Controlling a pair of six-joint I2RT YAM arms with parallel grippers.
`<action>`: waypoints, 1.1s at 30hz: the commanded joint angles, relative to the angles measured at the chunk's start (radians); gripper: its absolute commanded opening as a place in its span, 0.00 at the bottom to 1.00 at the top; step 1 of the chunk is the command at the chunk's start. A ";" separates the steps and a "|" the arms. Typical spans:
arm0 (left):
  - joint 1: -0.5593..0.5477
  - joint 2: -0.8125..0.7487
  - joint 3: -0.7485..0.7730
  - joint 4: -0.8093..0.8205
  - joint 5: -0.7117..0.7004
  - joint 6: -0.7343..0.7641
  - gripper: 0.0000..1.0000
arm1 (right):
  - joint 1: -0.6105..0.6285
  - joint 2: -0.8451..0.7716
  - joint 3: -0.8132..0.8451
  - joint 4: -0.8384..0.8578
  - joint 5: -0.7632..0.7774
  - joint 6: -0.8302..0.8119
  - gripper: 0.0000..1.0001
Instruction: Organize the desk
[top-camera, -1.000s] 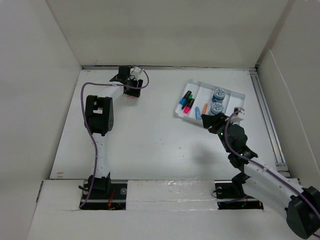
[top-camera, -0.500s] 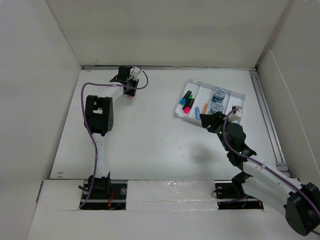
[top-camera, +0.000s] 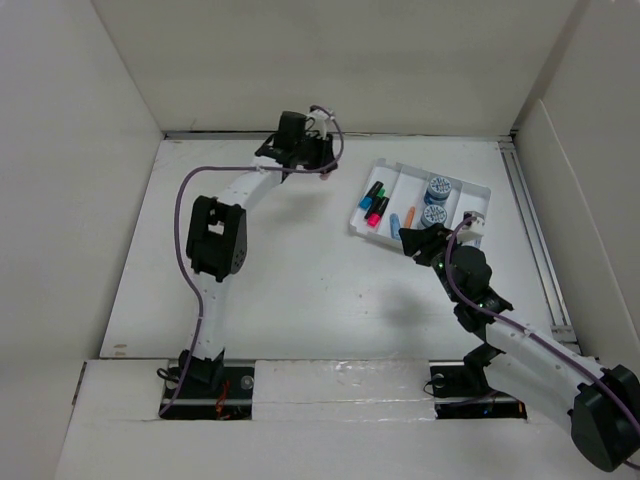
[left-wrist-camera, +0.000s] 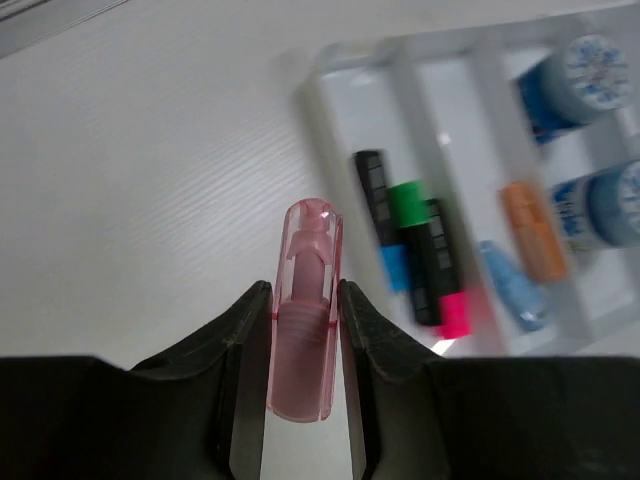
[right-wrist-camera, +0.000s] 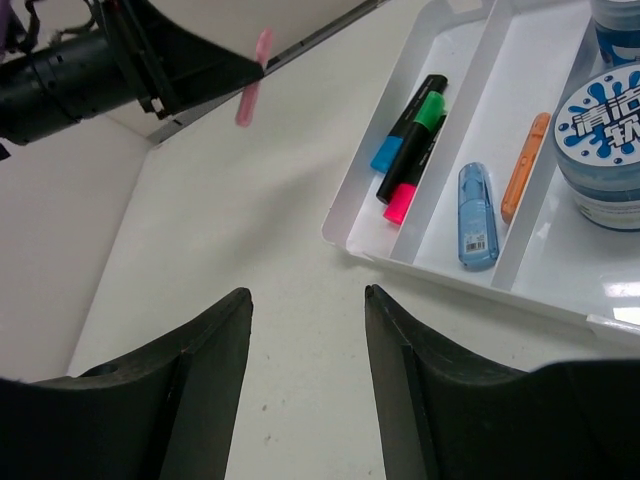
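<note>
We see the left claw (left-wrist-camera: 302, 298) pinching a pink tube (left-wrist-camera: 304, 250), upper centre overhead; the right claw (right-wrist-camera: 307, 295) gapes empty.

The large flat matte white worktop (top-camera: 300, 270) fills the middle of the overhead view, walled by white panels on its left, far and right sides. Directly on it lies a small white plastic tray (top-camera: 405, 185) with long compartments. The tray sits in the upper right of the frame, askew to the worktop's edges and near its right side.
</note>
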 joint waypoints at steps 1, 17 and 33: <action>-0.128 -0.069 -0.006 0.176 0.144 -0.146 0.08 | 0.002 -0.013 0.038 0.045 -0.009 -0.001 0.54; -0.271 0.144 0.031 0.370 0.045 -0.362 0.11 | 0.002 -0.027 0.021 0.056 -0.002 0.011 0.54; -0.281 0.213 0.077 0.373 0.095 -0.385 0.39 | 0.002 0.016 0.027 0.073 -0.014 0.010 0.54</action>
